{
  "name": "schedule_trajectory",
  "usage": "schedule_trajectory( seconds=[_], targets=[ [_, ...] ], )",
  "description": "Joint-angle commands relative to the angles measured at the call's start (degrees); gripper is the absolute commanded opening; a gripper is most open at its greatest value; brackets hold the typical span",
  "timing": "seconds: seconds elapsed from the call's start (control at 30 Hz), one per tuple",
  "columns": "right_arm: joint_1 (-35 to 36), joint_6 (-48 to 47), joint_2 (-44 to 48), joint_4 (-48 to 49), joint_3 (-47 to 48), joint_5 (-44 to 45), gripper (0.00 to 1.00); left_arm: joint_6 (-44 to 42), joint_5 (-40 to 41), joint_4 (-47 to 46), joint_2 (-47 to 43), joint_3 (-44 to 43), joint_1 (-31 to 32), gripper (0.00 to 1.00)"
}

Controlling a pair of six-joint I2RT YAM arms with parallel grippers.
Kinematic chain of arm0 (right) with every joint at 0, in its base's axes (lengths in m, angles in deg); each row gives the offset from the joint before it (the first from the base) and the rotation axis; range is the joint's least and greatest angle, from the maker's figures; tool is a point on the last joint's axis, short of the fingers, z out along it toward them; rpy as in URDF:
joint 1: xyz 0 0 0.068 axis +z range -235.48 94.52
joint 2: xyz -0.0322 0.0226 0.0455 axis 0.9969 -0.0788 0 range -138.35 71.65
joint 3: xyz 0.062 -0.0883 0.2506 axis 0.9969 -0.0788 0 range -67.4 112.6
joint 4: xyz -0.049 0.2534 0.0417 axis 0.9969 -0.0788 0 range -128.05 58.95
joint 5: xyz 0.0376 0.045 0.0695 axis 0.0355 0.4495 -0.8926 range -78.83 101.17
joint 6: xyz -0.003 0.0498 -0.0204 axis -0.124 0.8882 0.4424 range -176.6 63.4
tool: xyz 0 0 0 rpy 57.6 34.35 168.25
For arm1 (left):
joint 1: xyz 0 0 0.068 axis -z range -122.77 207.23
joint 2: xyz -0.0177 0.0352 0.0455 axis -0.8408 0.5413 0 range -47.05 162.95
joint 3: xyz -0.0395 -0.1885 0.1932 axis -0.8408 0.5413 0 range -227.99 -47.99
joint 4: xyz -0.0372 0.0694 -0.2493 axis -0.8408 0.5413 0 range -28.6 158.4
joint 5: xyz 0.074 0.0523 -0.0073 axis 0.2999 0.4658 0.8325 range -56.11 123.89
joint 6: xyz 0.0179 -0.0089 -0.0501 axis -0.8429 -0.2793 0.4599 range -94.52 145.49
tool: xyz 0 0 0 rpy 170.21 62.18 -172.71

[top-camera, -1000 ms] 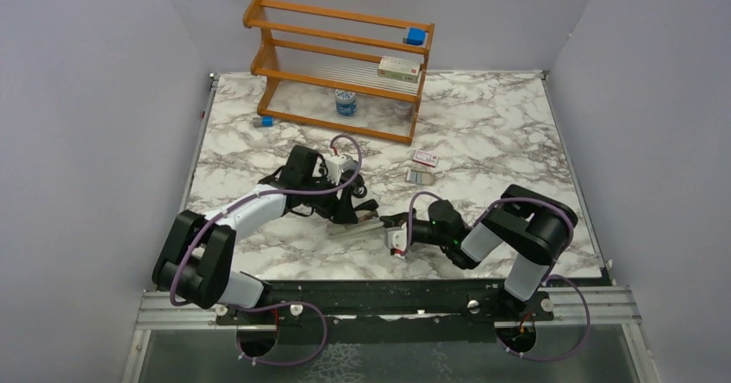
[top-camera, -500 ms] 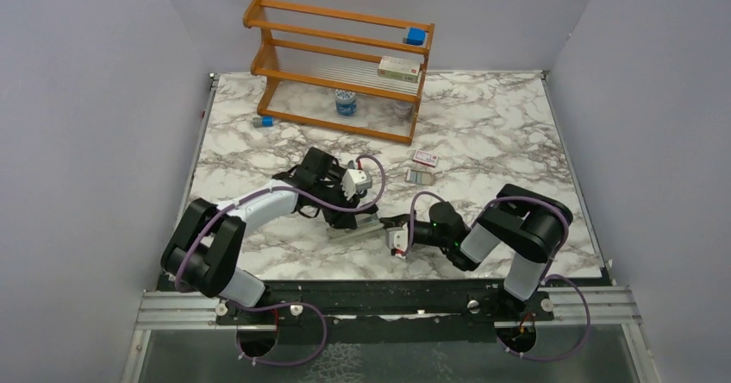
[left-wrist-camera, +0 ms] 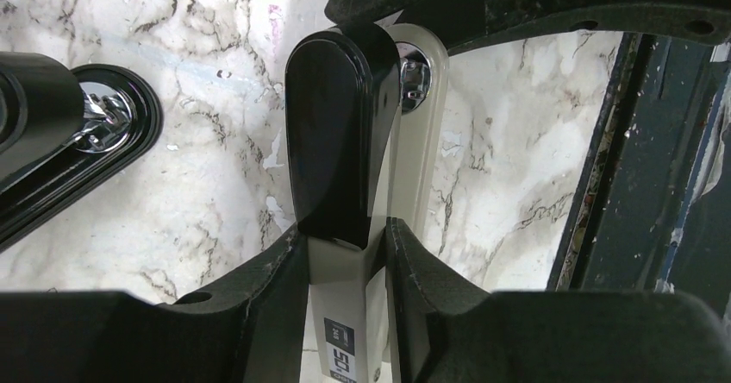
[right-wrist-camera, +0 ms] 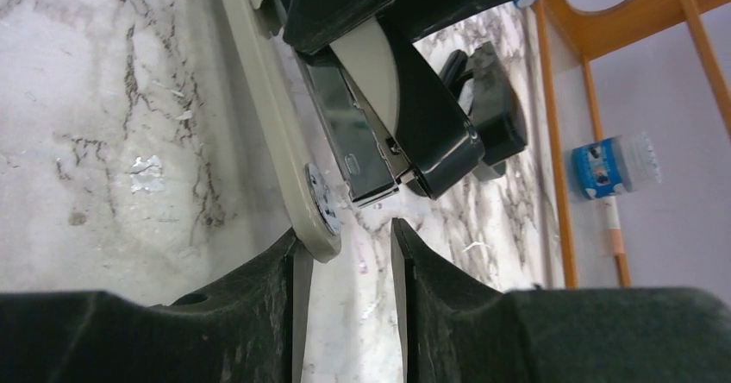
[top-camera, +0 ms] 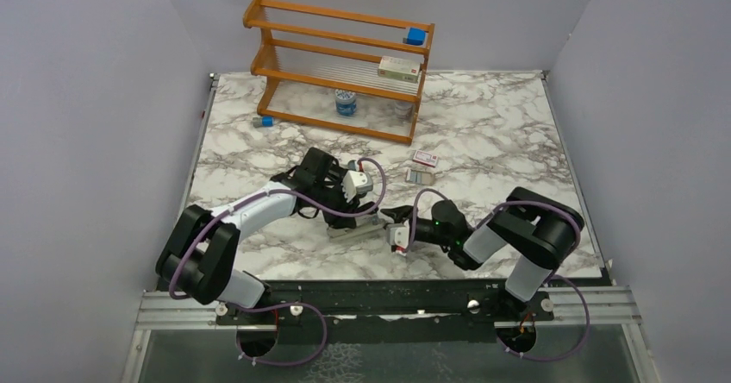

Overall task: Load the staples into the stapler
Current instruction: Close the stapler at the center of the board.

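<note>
The stapler (top-camera: pixel 355 228) lies at the table's near middle, with a cream base, a silver channel (right-wrist-camera: pixel 353 150) and a black top arm (left-wrist-camera: pixel 340 124) raised slightly off the base. My left gripper (top-camera: pixel 349 213) is shut on its body from above (left-wrist-camera: pixel 345 236). My right gripper (top-camera: pixel 390 222) is open at the stapler's front end (right-wrist-camera: pixel 345 236); the base tip (right-wrist-camera: pixel 317 215) touches its left finger. The staples (top-camera: pixel 420 176) are silvery strips on the marble beside a red-and-white box (top-camera: pixel 425 159), apart from both grippers.
A wooden rack (top-camera: pixel 340 64) stands at the back with a blue cube (top-camera: pixel 416 36), a flat box (top-camera: pixel 398 68) and a bottle (top-camera: pixel 346 102). A small blue item (top-camera: pixel 265 121) lies left. A black object with a chrome part (left-wrist-camera: pixel 86 133) lies beside the stapler.
My left gripper has turned and closed on the stapler. My right gripper has shifted slightly up along the stapler's front end. The stapler stays in place.
</note>
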Motion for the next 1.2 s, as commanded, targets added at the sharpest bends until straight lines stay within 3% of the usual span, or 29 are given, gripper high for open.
schedule_trajectory(
  seconds=[0.0,0.33,0.63,0.73,0.83,0.9,1.03,1.1,1.17],
  targets=[
    [0.1,2.6,6.8,-0.2,0.4,0.8,0.42,-1.6,-0.8,0.2,-2.7,-1.0,0.8,0.00],
    [0.1,11.8,19.3,-11.1,-1.2,-0.3,0.46,0.8,2.2,-2.8,-4.4,-0.1,0.8,0.00],
    [0.2,4.9,25.3,-30.8,1.7,-2.5,0.46,1.7,7.2,-5.5,-5.9,0.5,0.8,0.00],
    [0.2,6.8,28.9,-34.2,2.2,-3.9,0.46,1.9,8.2,-5.9,-5.9,0.4,0.8,0.00],
    [0.2,20.0,29.3,-25.0,1.5,-0.6,0.46,3.2,8.8,-7.4,-5.9,0.4,0.8,0.00],
    [0.2,34.8,27.9,-19.3,3.3,9.2,0.46,4.8,9.3,-8.5,-6.1,0.5,0.8,0.00],
    [0.1,60.0,26.7,-34.5,12.2,26.6,0.50,8.7,10.6,-11.8,-8.0,1.6,1.0,0.00],
    [0.1,71.6,26.8,-36.2,13.0,34.5,0.50,11.2,12.6,-13.9,-9.0,2.6,1.2,0.00],
    [0.1,88.3,28.4,-42.5,12.9,43.4,0.61,13.5,14.2,-15.0,-9.5,2.8,1.7,0.00]
  ],
)
